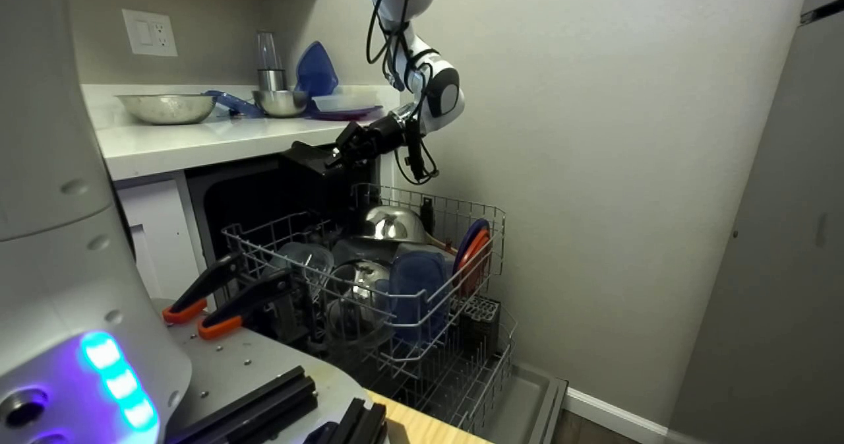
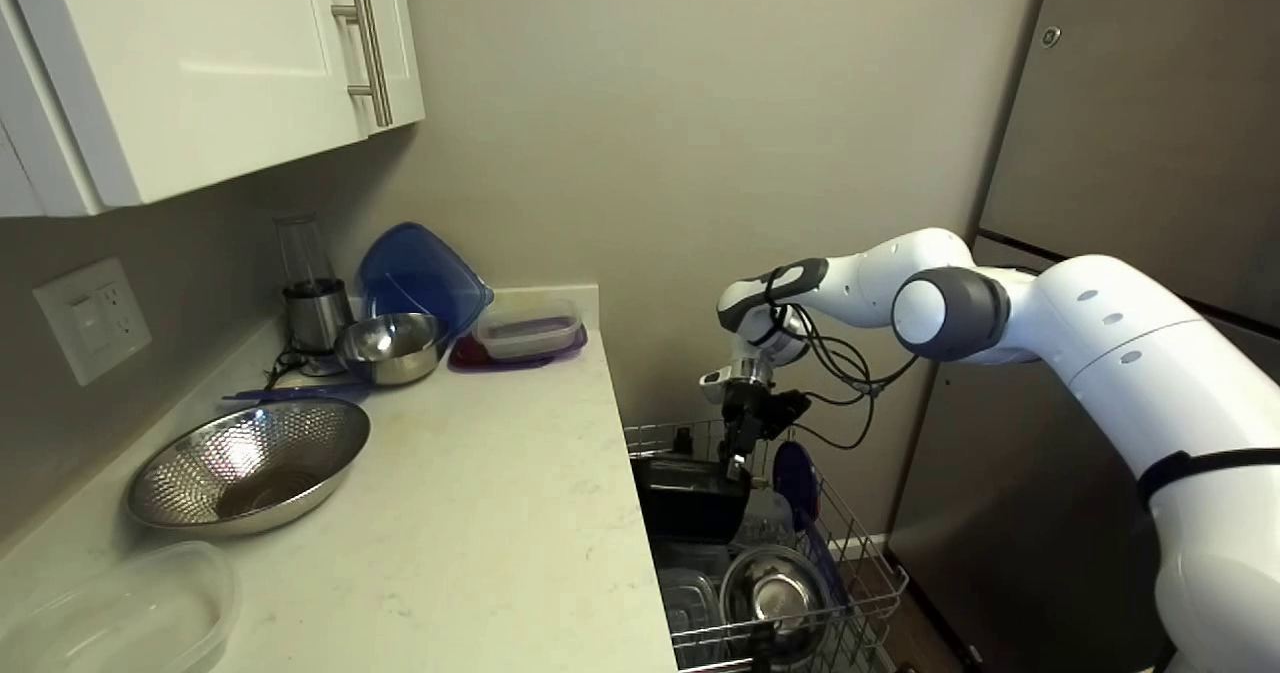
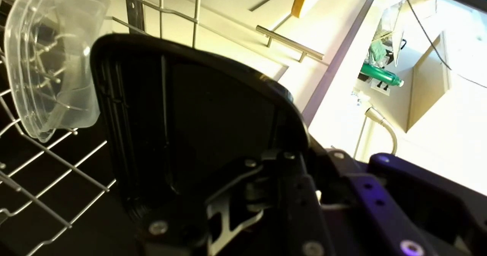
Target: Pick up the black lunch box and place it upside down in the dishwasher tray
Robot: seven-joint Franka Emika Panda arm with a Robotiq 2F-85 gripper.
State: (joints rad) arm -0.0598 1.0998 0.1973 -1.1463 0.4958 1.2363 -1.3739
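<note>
Your gripper [image 1: 335, 156] is clamped, with the rim of the black lunch box [image 2: 692, 503] pinched in it; from the wrist view, one finger appears to reach inside the box's hollow and the other to lie outside. The box hangs at a slant over the dishwasher tray [image 1: 405, 295], on the tray's side along the countertop [image 2: 500, 513]. The wrist view looks into the hollow, so the mouth seems not yet turned fully down; whether the lower edge touches the tray's wires, I can't tell.

The step in hand looks like the turn before setting down. Roll the wrist slowly until the mouth faces the tray's floor: held by one wall only, the box will probably want to swivel or sag at its far side. Give yourself height over the tray first, since a domed steel bowl [image 1: 392, 225] and a clear tub [image 3: 62, 69] sit in it and could catch a swinging corner. Watch the countertop edge beside the tray as you rotate, too. Then lower until the whole rim bears on the tray before you let go, and draw out gently so you don't tip it back.
</note>
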